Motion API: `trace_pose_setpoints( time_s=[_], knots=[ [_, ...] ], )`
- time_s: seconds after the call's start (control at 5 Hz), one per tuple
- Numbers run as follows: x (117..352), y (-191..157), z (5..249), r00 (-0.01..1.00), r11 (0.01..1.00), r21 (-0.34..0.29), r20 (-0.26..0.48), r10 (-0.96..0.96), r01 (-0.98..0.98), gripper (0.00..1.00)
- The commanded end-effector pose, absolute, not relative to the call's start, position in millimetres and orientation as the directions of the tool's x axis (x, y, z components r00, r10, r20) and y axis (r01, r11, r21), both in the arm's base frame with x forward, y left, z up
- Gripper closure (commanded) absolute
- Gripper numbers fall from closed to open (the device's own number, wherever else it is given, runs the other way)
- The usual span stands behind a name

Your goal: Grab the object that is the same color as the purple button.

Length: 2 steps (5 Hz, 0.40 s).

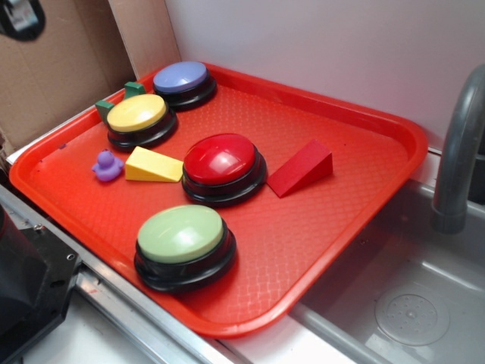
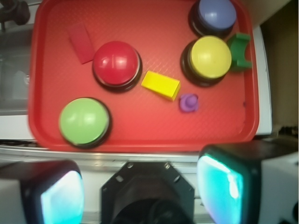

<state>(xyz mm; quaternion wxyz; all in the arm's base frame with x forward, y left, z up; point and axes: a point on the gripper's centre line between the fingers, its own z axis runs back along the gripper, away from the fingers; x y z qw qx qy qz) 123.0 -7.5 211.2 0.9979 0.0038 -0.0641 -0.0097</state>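
Note:
A tiny purple duck [image 1: 107, 166] sits on the red tray [image 1: 356, 152] at its left side, next to a yellow wedge block [image 1: 154, 165]. In the wrist view the duck [image 2: 189, 102] lies right of the yellow block [image 2: 160, 85]. The purple button [image 1: 183, 82] stands at the tray's far corner; it also shows in the wrist view [image 2: 214, 15] at top right. My gripper [image 2: 140, 191] is open and empty, hovering high over the counter just off the tray's near edge, its two fingers wide apart. In the exterior view only black parts of the arm and gripper show, at bottom left and top left.
On the tray are a yellow button [image 1: 139, 119], a red button [image 1: 223, 167], a green button [image 1: 182, 245], a red wedge [image 1: 300, 168] and a green block [image 1: 120, 98]. A sink [image 1: 409, 303] with a grey faucet [image 1: 458, 152] lies right. Cardboard stands behind.

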Motion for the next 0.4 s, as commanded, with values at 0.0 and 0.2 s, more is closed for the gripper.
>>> trace_pose_setpoints(
  time_s=[0.0,0.2],
  knots=[
    [146.9,14.0,168.3,0.973,0.989,0.083,0.189,-0.133,0.119,0.0],
    [152.3,28.4,141.6,0.962,0.986,0.067,0.219,-0.161,0.15,0.0]
  ],
)
